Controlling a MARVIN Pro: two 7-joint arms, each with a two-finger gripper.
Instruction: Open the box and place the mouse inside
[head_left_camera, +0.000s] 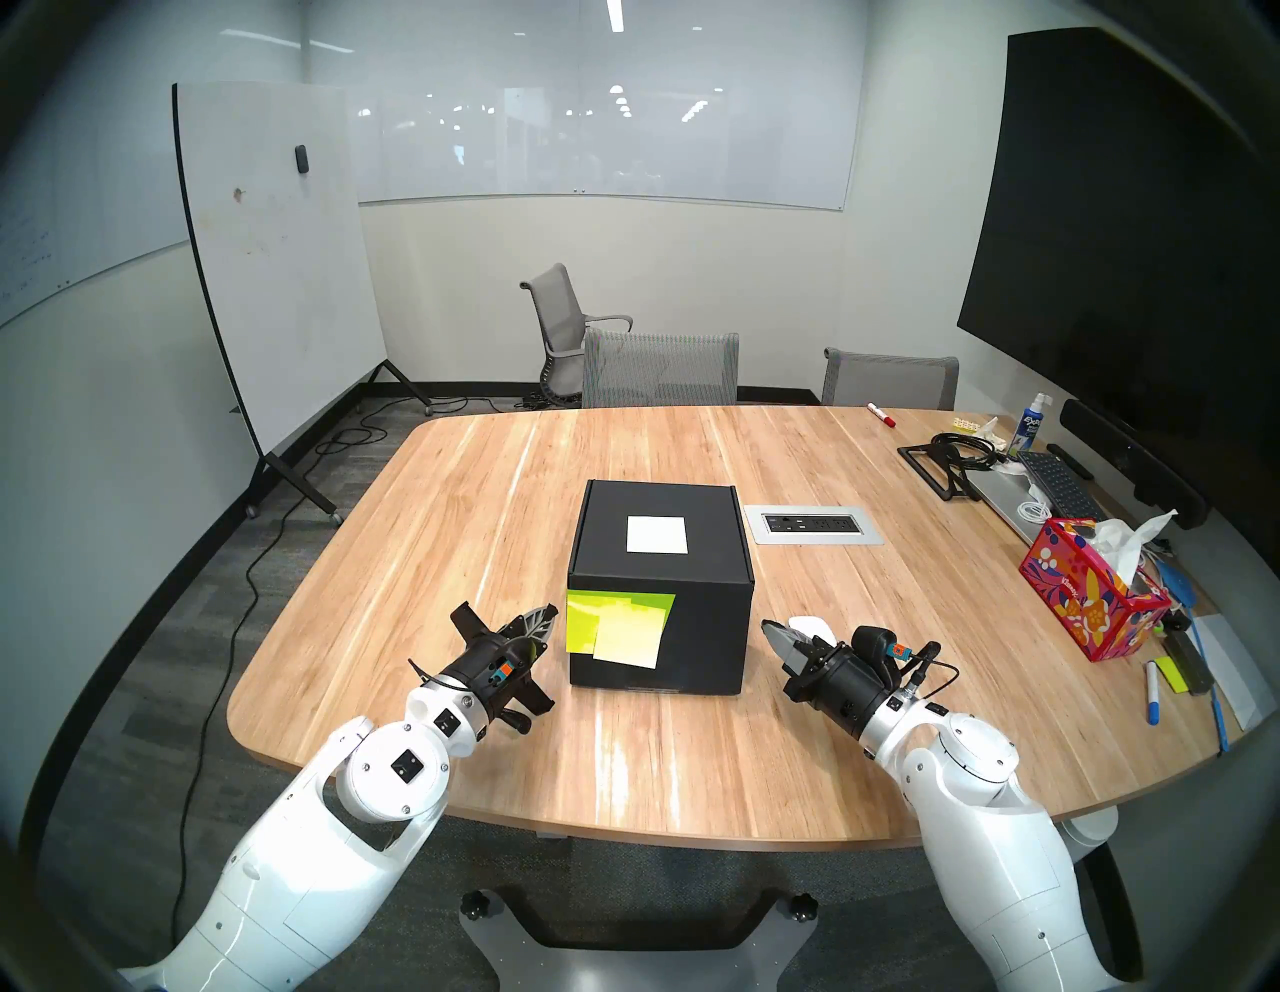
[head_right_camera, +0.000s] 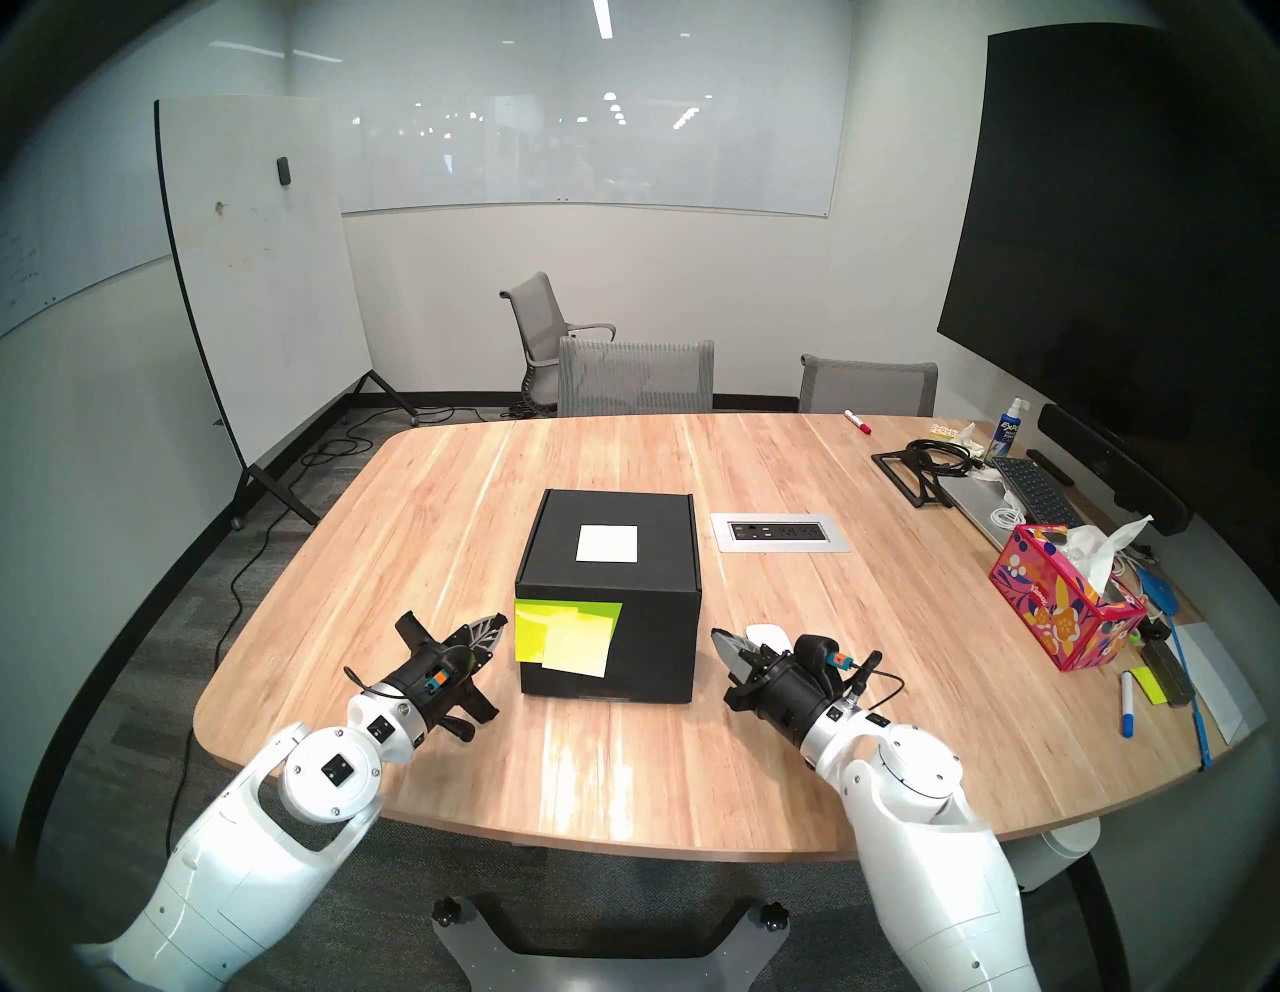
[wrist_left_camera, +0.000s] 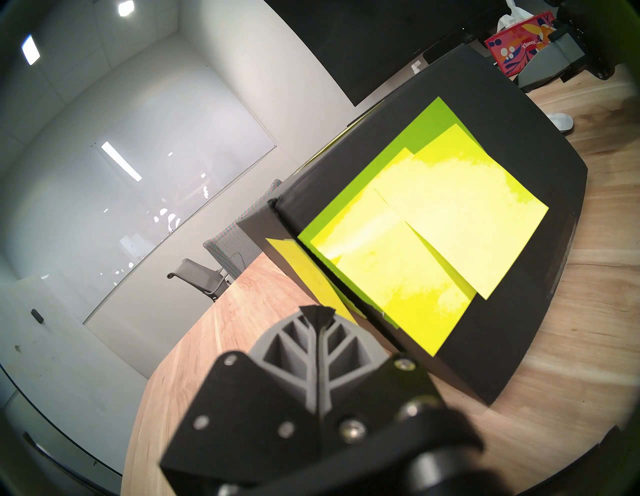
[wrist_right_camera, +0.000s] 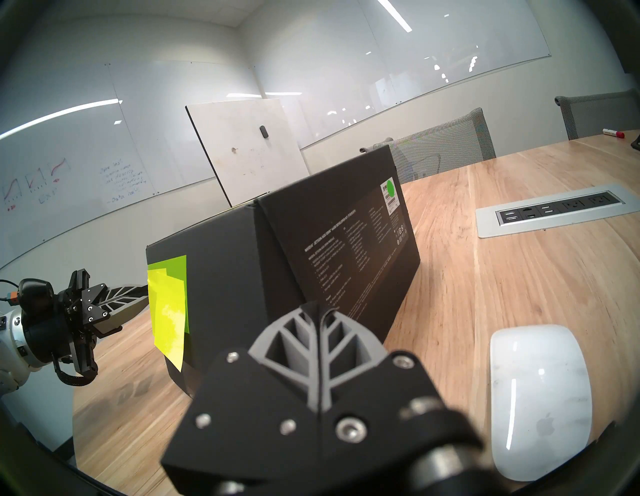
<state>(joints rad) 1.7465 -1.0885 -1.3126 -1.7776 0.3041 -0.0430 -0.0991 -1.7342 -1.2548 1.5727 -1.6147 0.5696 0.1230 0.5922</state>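
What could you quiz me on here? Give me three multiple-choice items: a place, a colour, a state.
1. Where is the mouse?
A. on the box lid
B. on the table, right of the box
C. inside the box

2. What colour is the square label on the lid?
A. white
B. red
C. blue

3. How is the box?
A. open
B. tipped over
C. closed

Answers: 1 B, it lies on the wood beside the box; 2 A, a white square shows from above; 3 C, the lid lies flat.
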